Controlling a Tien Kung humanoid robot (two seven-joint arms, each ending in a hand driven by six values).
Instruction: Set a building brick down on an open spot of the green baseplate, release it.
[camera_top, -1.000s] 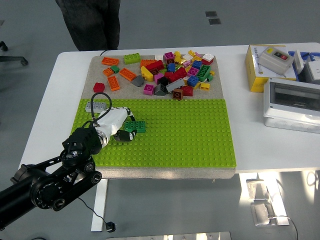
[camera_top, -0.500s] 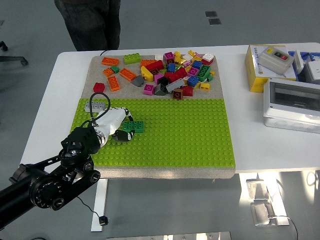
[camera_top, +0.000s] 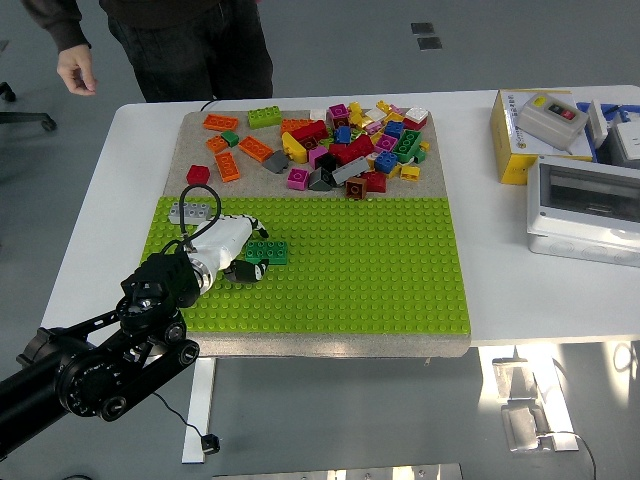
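While the left hand (camera_top: 232, 248) has its fingers (camera_top: 250, 268) clamped on the dark green brick (camera_top: 268, 253), that brick appears seated on the green baseplate (camera_top: 370, 280), so placement looks done and release remains. Near the wrist sits a grey brick (camera_top: 194, 212), farther off the loose brick pile (camera_top: 345, 145).

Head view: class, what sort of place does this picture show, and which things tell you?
Probably a robotics lab or test room: a white table with a green baseplate, electrical boxes, and grey flooring.

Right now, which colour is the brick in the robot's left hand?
Dark green brick, head view.
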